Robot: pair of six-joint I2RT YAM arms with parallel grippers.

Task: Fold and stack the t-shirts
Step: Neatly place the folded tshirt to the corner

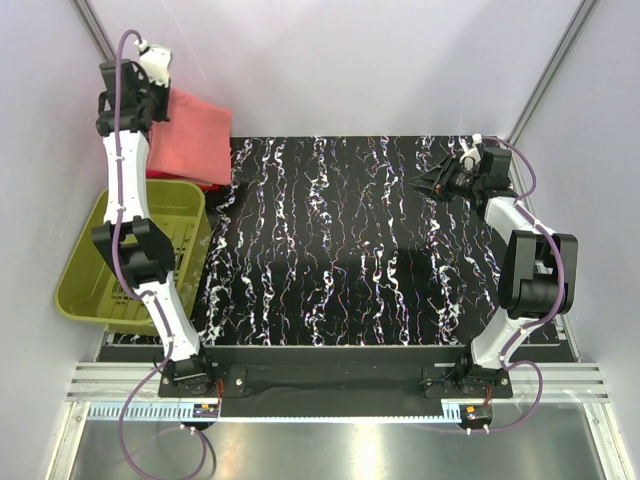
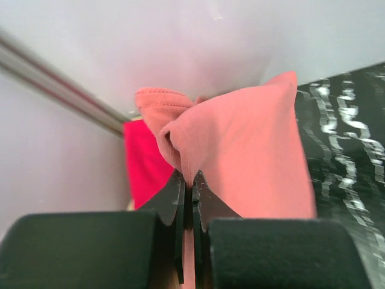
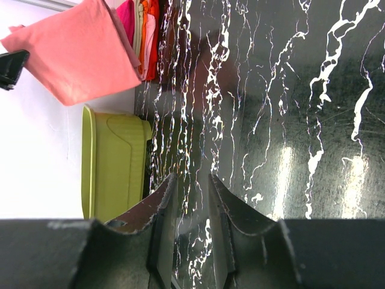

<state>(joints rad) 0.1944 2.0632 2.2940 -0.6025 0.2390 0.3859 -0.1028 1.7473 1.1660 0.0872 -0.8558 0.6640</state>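
Observation:
My left gripper (image 1: 163, 98) is raised at the far left corner and shut on a folded salmon-coral t-shirt (image 1: 192, 138), which hangs from it. In the left wrist view the jaws (image 2: 188, 176) pinch a bunched edge of this shirt (image 2: 252, 150). A stack of folded shirts (image 1: 216, 185) lies below it at the table's far left edge; a magenta one (image 2: 143, 162) shows beside the fingers. In the right wrist view the salmon shirt (image 3: 78, 51) hangs over the stack (image 3: 141, 33). My right gripper (image 1: 437, 181) (image 3: 192, 177) is open and empty above the table's far right.
An olive-green plastic basket (image 1: 130, 262) stands on the table's left end, under the left arm; it also shows in the right wrist view (image 3: 114, 162). The black marbled table (image 1: 360, 250) lies between the arms. White walls close in on the left, back and right.

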